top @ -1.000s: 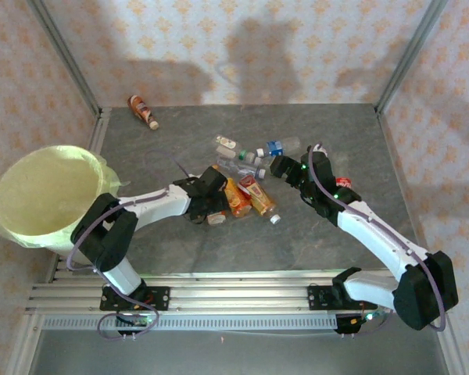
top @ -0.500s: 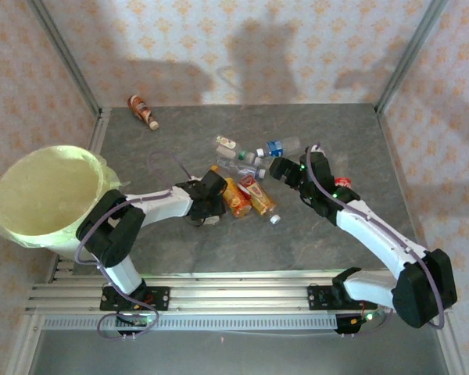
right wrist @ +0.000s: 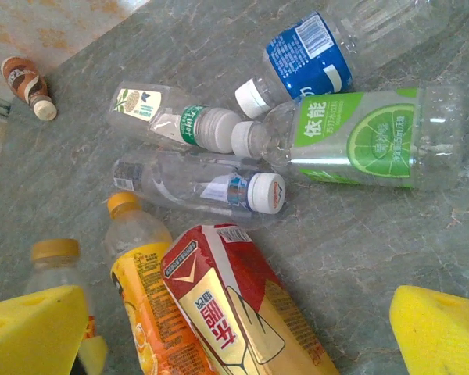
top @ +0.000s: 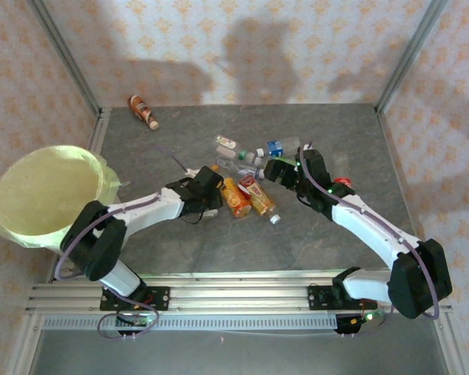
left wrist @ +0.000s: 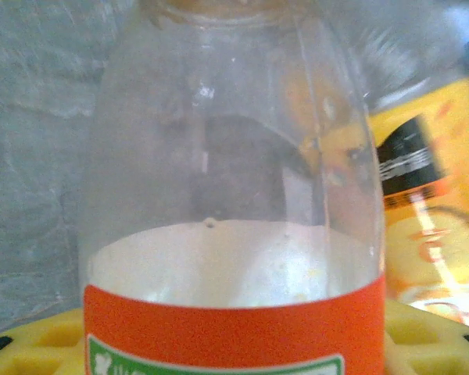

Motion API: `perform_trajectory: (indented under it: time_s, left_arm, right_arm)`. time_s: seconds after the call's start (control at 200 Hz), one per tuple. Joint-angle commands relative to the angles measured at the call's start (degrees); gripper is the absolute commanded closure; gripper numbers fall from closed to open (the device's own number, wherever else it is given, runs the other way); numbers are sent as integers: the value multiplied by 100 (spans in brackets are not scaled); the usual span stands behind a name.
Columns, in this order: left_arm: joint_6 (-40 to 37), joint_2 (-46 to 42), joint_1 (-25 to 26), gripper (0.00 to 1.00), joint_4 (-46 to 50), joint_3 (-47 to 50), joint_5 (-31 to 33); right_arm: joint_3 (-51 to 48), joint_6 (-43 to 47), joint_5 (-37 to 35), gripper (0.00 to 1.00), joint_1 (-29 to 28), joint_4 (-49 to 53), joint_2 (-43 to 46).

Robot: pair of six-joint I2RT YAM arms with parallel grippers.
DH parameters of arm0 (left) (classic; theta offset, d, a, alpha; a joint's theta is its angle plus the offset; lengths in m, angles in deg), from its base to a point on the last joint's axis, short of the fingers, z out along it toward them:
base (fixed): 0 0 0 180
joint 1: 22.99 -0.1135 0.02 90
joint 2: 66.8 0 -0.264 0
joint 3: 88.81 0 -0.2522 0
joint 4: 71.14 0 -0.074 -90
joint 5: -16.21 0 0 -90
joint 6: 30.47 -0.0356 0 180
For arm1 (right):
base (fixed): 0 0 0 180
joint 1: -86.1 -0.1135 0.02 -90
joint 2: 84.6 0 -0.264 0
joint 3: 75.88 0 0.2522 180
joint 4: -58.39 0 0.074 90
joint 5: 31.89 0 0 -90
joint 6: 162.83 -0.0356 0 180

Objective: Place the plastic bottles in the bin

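Note:
In the left wrist view, a clear plastic bottle with an orange label (left wrist: 234, 328) stands close up between my yellow pads (left wrist: 39, 340). My left gripper (top: 205, 195) is shut on it at the left edge of the pile. My right gripper (top: 276, 170) hangs open above the pile's right side, its pads (right wrist: 442, 332) wide apart over a red-and-gold bottle (right wrist: 234, 312) and a yellow-orange one (right wrist: 144, 305). Past them lie a clear white-capped bottle (right wrist: 195, 183), a green lime-label one (right wrist: 359, 137) and a blue-label one (right wrist: 313, 51). The bin (top: 47, 195) stands at the far left.
A brown bottle (top: 142, 111) lies alone at the back left near the wall. A red-capped bottle (top: 342, 181) lies beside my right arm. Metal frame posts and papered walls close in the grey table (top: 313, 234). Bare tabletop lies between the pile and the bin.
My left gripper's jaws have closed on the orange-label bottle, and it has shifted slightly back and left. My right gripper has moved left, closer over the pile.

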Motion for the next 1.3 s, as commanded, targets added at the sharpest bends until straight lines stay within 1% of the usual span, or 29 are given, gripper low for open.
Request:
perform_trajectory:
  time_s: [0.0, 0.105, 0.265, 0.335, 0.475, 0.681, 0.791, 0.871, 1.061, 1.166, 1.296]
  left_arm:
    - [20, -393, -9, 58, 320, -239, 528]
    - [170, -688, -9, 62, 719, -530, 984]
    - [219, -1184, -9, 61, 1114, -1100, 1829]
    - [104, -1297, -13, 59, 1229, -1427, 2202]
    - [-160, -1309, -9, 59, 1630, -2199, 3096]
    - [-617, -1416, -26, 59, 1858, -2798, 4464]
    - [-632, -1449, -201, 60, 2380, -3194, 5383]
    - [-463, -1612, -465, 60, 2681, -3270, 5890]
    - [25, -2303, -1158, 60, 3066, -2940, 6467]
    - [241, -2725, -1522, 61, 3276, -2740, 6558]
    - [398, -3147, -1827, 61, 3444, -2499, 6607]
  right_arm:
    - [183, 146, -20, 1, -5, 96, 36]
    - [207, 150, -24, 1, -2, 85, 45]
    - [226, 155, -17, 1, -10, 41, 37]
    - [218, 159, -2, 1, -3, -27, 23]
    - [266, 200, 74, 1, -5, -84, -76]
    - [376, 287, 163, 1, -2, -71, -187]
    - [404, 325, 170, 1, -2, -48, -199]
    - [401, 330, 184, 1, -4, -51, -187]
    - [446, 433, 212, 1, -2, 33, -181]
    - [507, 515, 236, 1, -3, 61, -224]
    - [668, 543, 378, 1, -2, 86, -373]
